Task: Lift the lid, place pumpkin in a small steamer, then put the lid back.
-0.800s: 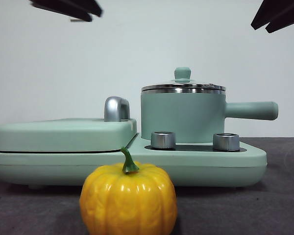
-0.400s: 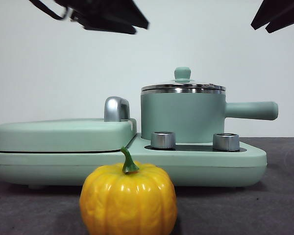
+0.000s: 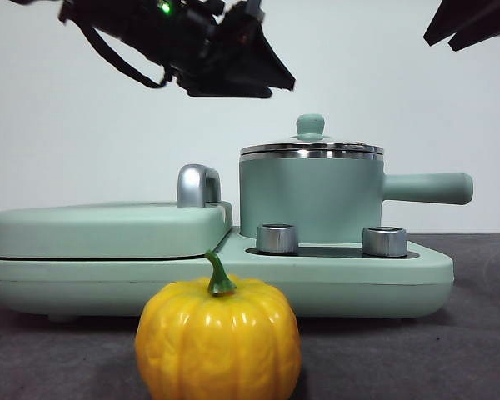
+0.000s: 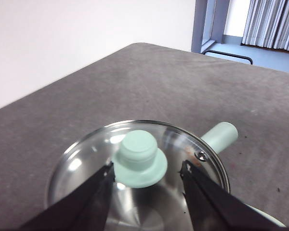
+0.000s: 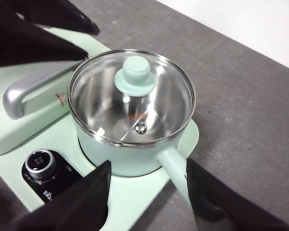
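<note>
Both grippers gape empty — left gripper (image 4: 145,169) above the lid (image 4: 135,166), right gripper (image 5: 147,180) higher.

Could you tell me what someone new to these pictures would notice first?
Probably the glossy yellow pumpkin, sitting large on the table in front of the mint-green appliance. Behind it the small steamer stands with the lid on. The left gripper, jaws open, hangs above the lid, while the right gripper waits higher up.

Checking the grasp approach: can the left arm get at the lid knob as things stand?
Probably yes. The left gripper hangs open above the lid, its fingers still short of the knob, nothing in between.
</note>
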